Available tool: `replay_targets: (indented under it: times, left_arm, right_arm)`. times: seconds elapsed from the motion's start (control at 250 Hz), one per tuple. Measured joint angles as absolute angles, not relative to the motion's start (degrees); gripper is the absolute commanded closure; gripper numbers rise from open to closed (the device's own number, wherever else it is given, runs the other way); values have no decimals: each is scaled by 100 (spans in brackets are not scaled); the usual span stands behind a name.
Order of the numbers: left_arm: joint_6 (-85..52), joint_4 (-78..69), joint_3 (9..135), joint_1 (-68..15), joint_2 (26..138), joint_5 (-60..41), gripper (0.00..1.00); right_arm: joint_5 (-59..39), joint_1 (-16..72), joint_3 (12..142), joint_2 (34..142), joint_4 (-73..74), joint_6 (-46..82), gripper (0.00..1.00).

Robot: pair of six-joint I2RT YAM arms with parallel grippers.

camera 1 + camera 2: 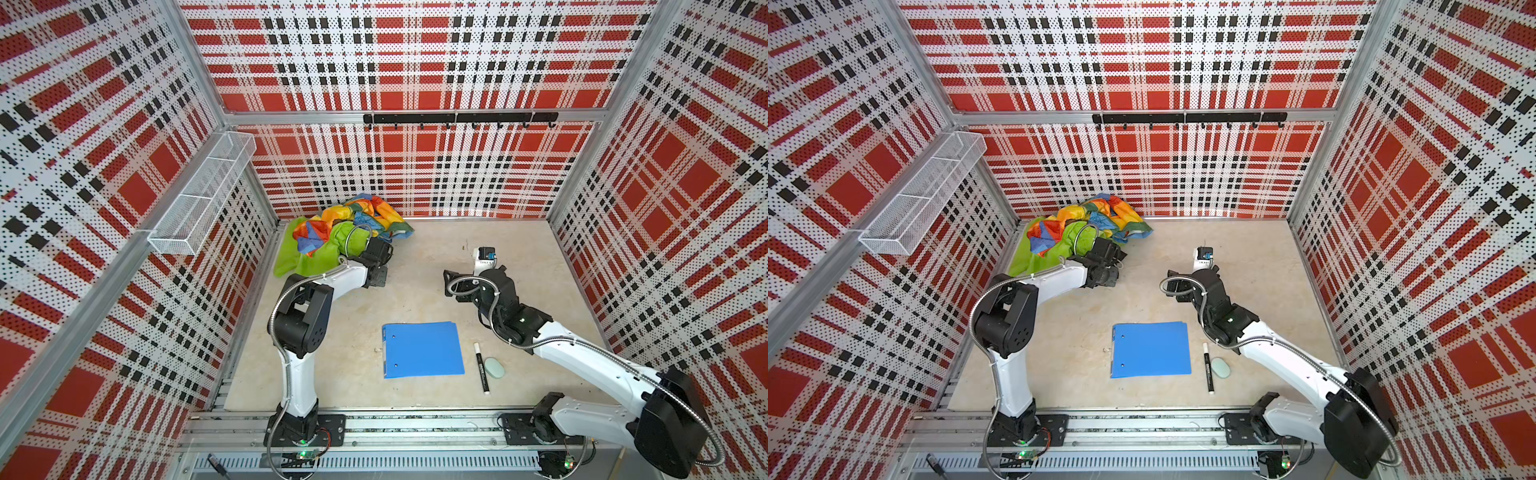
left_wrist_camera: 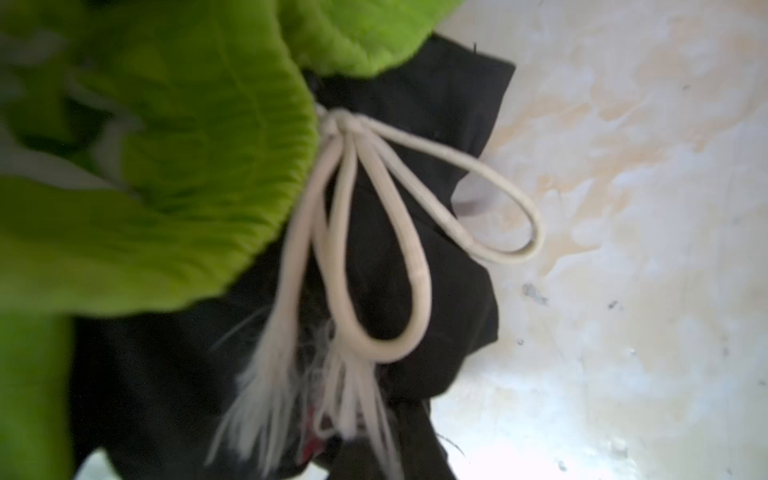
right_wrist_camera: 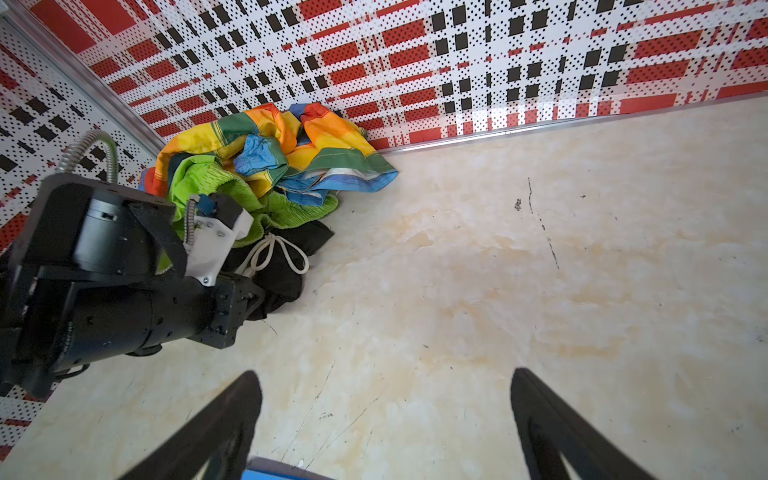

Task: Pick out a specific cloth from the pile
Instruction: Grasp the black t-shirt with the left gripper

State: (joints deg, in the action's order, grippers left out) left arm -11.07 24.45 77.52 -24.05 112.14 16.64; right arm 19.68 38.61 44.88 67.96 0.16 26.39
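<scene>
The pile sits in the back left corner: a rainbow patchwork cloth (image 1: 365, 216) (image 3: 291, 141) on a lime-green garment (image 1: 328, 249) (image 2: 187, 145). The cloth (image 2: 436, 124) (image 3: 282, 282), black, lies at the pile's near edge under the green garment's white drawstring (image 2: 374, 249). A speck of red print shows low on it in the left wrist view. My left gripper (image 3: 257, 301) (image 1: 380, 270) is shut on this black cloth, its fingertips buried in the fabric. My right gripper (image 3: 386, 374) (image 1: 451, 284) hangs open over bare table, right of the pile, holding nothing.
A blue folder (image 1: 422, 349) lies at the front middle of the table, with a black marker (image 1: 481, 368) and a pale green oval (image 1: 494, 368) beside it. A wire basket (image 1: 203, 195) hangs on the left wall. A hook rail (image 1: 459, 118) runs along the back wall.
</scene>
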Motion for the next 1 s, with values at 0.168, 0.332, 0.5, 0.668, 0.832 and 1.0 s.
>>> replay_targets:
  times: [0.168,0.332,0.5,0.668,0.832,1.0]
  left_arm:
    - [-1052,2753,7837,-2443,10414,1678,95]
    - [-1007,2936,8195,-2344,9607,1634,94]
    - [-982,3175,8547,-2126,9214,1387,94]
    - [-934,3326,8836,-1872,9109,923,95]
    - [-757,3330,8932,-1796,8921,403,96]
    - [-657,3288,8936,-1767,8698,-38,95]
  right_arm:
    - [1977,3861,4477,6788,16,2707,0]
    - [1973,3861,4477,6788,19,2764,0]
    - [1973,3861,4477,6785,19,2770,0]
    - [1973,3861,4475,6783,21,2788,0]
    - [1970,3861,4475,6783,23,2792,0]
    - [1968,3861,4475,6783,21,2792,0]
